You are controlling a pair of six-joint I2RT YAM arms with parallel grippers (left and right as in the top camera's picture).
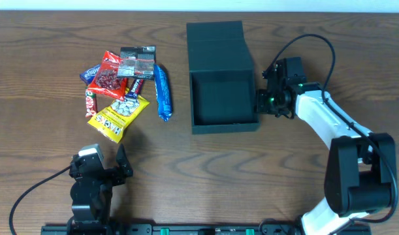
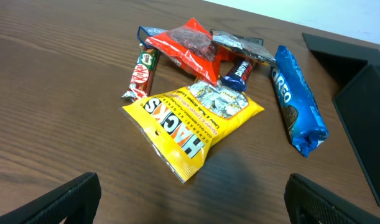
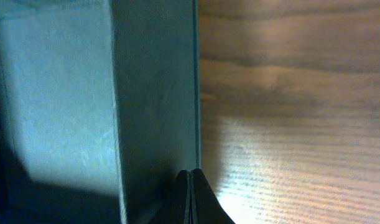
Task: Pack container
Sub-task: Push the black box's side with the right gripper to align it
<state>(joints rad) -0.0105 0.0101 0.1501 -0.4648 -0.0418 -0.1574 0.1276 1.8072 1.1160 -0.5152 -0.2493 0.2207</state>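
The container (image 1: 223,124) is a dark teal-black square box at centre table, its flap lid (image 1: 215,39) folded back and its inside bare. My right gripper (image 1: 261,103) is at its right wall. In the right wrist view the fingers (image 3: 191,199) are pressed together at the outer face of that wall (image 3: 155,93). My left gripper (image 1: 101,171) hangs open near the front left with nothing in it; its fingertips (image 2: 65,199) frame bare wood just short of the yellow Hacks bag (image 2: 193,118). The container's corner (image 2: 364,118) shows at the right edge of the left wrist view.
A snack pile lies left of the container: yellow Hacks bag (image 1: 119,114), blue Oreo pack (image 1: 162,91) (image 2: 295,102), red bag (image 1: 111,77) (image 2: 186,43), KitKat bar (image 1: 91,104) (image 2: 140,74) and a silver-black packet (image 1: 136,62) (image 2: 239,43).
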